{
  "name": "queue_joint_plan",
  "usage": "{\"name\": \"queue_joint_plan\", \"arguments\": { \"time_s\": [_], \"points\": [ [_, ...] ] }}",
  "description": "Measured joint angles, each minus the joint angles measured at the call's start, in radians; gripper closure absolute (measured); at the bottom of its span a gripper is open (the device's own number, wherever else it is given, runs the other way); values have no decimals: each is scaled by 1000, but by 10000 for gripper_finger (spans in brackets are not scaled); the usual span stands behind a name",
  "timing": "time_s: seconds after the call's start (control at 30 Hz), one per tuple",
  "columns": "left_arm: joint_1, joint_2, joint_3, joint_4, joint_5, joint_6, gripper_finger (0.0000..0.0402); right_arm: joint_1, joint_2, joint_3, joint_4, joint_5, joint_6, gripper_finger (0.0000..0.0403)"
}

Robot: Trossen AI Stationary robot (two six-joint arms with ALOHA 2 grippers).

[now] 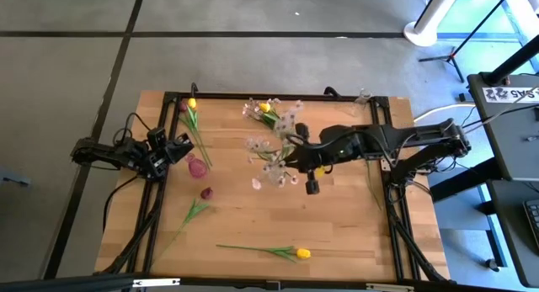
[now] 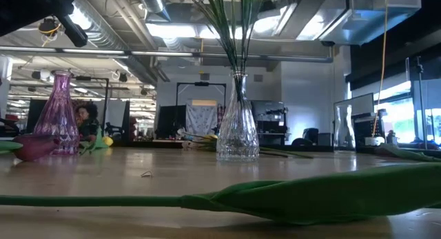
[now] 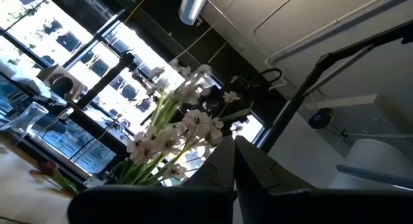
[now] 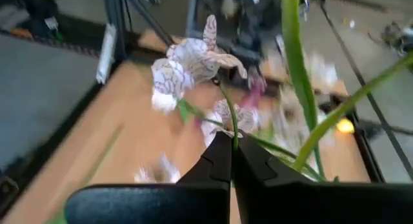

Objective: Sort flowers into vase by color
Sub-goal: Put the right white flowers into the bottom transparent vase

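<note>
My right gripper (image 1: 295, 151) hangs over the clear vase (image 2: 238, 132), which holds sprays of pale blossoms (image 1: 268, 157) on green stems. It is shut on one spray (image 4: 190, 59). My left gripper (image 1: 180, 146) waits at the table's left edge, shut on nothing, beside the pink vase (image 1: 196, 166). Lying flat on the table are a yellow tulip (image 1: 192, 103) and a dark tulip (image 1: 183, 108) at the far left, a yellow tulip among sprays (image 1: 265, 108) at the far middle, a dark tulip (image 1: 206, 193), and a yellow tulip (image 1: 301, 253) near the near edge. My right gripper pinches a spray's thin green stem (image 4: 233, 141) between its two fingertips, a short way below the blossoms. The stem rises past the fingertips, with the blossoms standing beyond them. The fingers hide the stem's lower part.
A second clear vase (image 2: 344, 132) stands near the table's far right corner. A long green leaf and stem (image 2: 324, 192) lie close along the near edge. Black frame rails run along the table's left and right sides. Bare wood shows in the near right part.
</note>
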Motion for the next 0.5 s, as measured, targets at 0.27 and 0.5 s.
{"name": "queue_joint_plan", "arguments": {
  "time_s": [0.27,0.5],
  "points": [
    [0,0,0,4,-7,-1,401,12,-27,1,162,-23,2,402],
    [0,0,0,4,-8,-7,401,67,-16,1,3,-54,48,402]
  ]
}}
